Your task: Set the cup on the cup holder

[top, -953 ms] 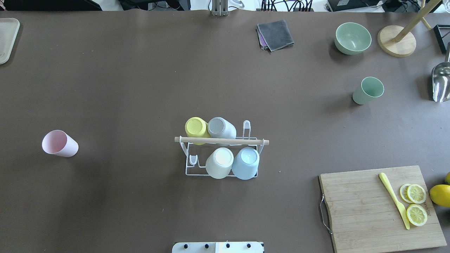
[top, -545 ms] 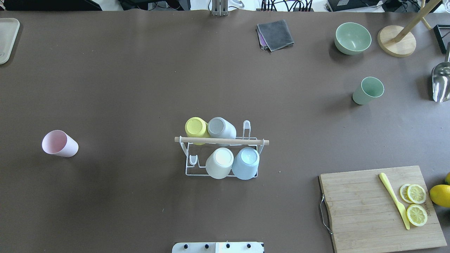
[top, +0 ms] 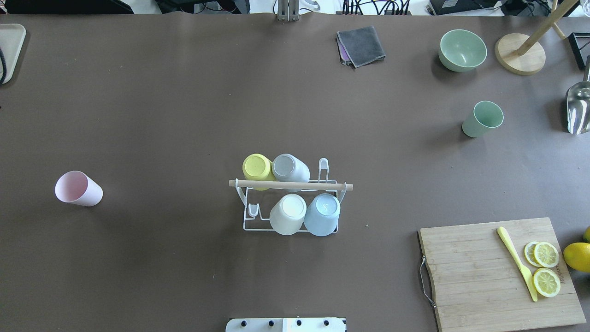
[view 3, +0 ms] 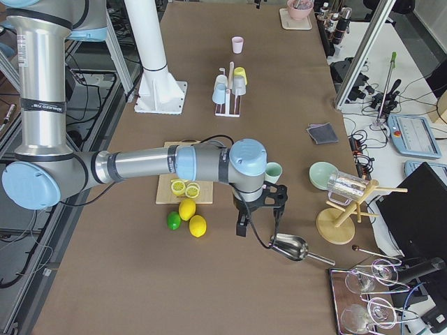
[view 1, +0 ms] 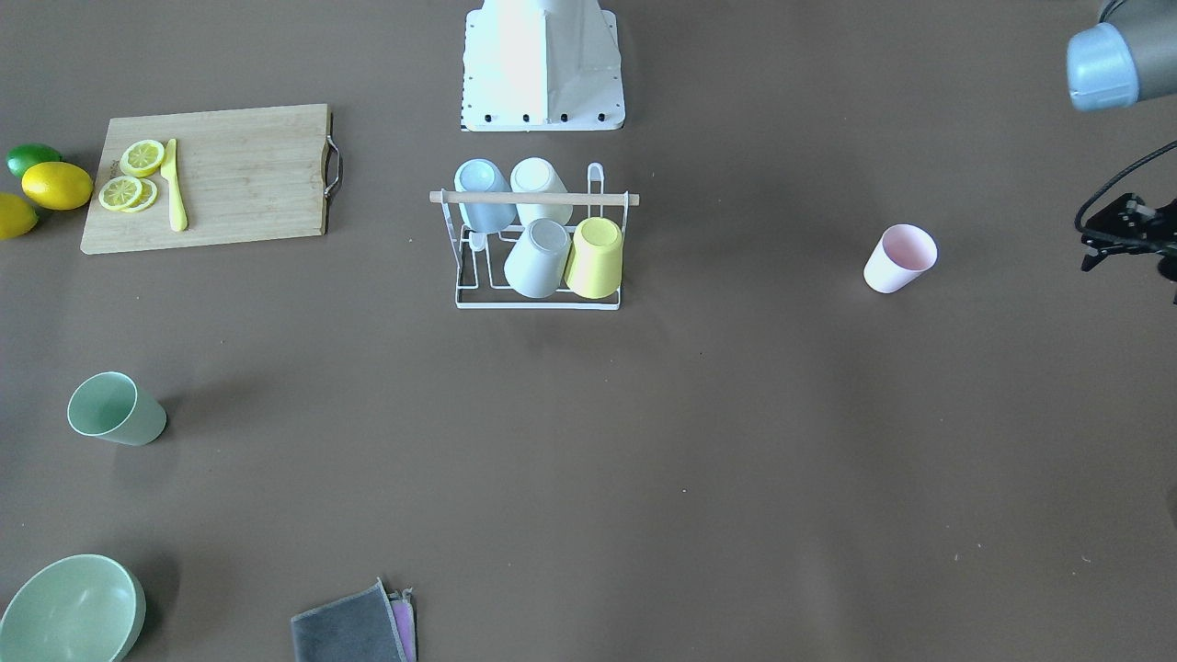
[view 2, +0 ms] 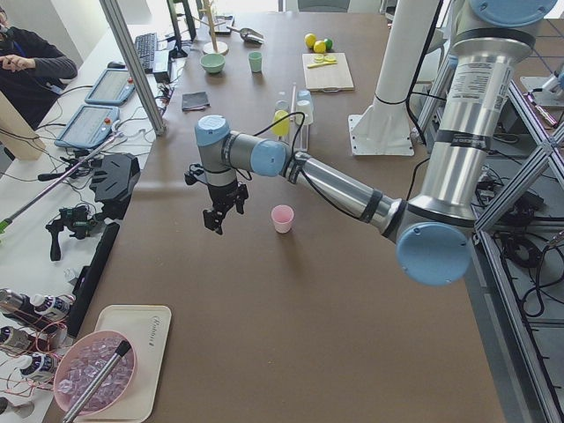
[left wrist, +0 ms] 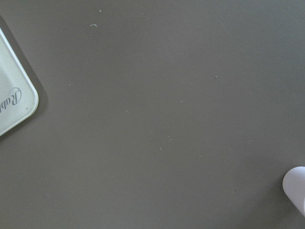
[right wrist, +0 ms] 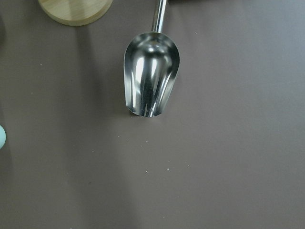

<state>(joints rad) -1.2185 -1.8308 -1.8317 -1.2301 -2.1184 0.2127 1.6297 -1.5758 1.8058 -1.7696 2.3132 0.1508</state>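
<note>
The cup holder, a white wire rack with a wooden rod handle, stands mid-table and bears several upturned cups: yellow, grey, white and blue. It also shows in the front view. A pink cup stands upright to its left. A green cup stands at the far right. My left gripper hovers above the table beyond the pink cup; it is open. My right gripper hangs by the green cup; it is open.
A cutting board with lemon slices and a yellow knife lies front right. A green bowl, a grey cloth, a wooden stand base and a metal scoop are at the far right. A tray is far left.
A dark cable of the left arm has come into the overhead view's left edge. The cups and the rack have not moved.
</note>
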